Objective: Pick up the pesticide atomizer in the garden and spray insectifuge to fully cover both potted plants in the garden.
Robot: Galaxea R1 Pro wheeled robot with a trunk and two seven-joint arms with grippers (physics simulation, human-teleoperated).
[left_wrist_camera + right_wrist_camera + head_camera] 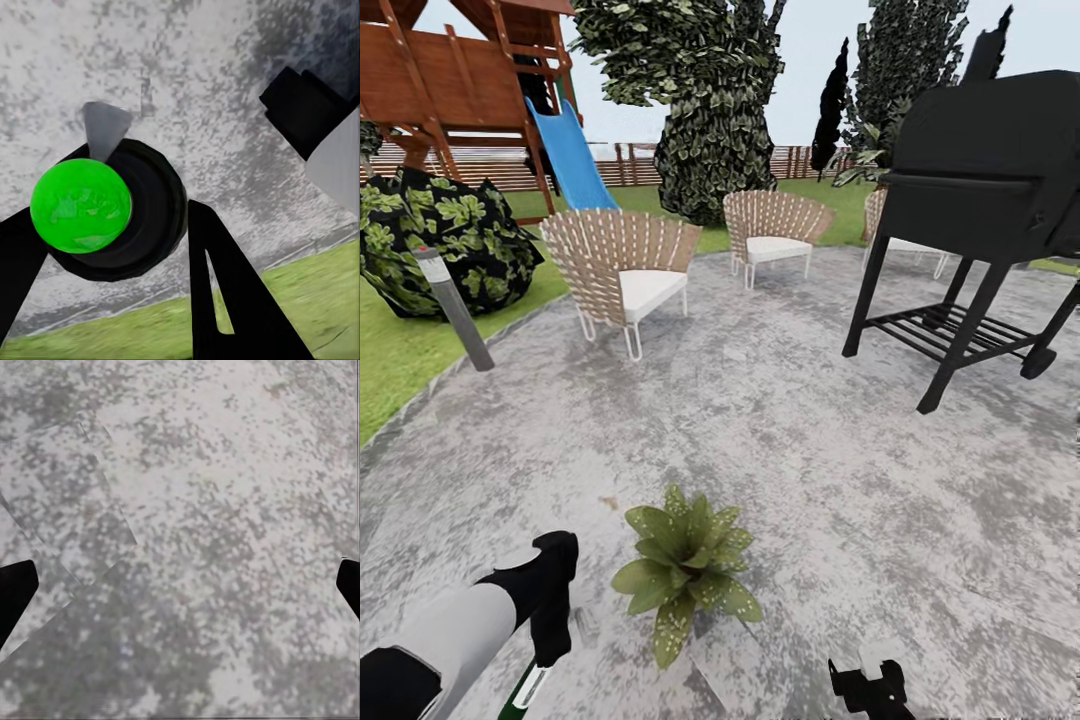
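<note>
Left gripper [550,640], at the lower left of the head view, is clamped on the atomizer [523,690], whose green and white body runs down off the bottom edge; the left wrist view looks along the bottle [112,210] between the fingers [225,300]. Right gripper [180,585] hangs with jaws apart over bare patio [780,420]. One plant [685,570] sits low centre, just right of the left gripper.

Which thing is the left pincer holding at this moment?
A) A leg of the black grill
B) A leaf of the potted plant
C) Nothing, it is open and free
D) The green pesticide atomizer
D: in the left wrist view, the left pincer has its dark fingers on both sides of the pesticide atomizer, seen end-on above the paved patio.
</note>
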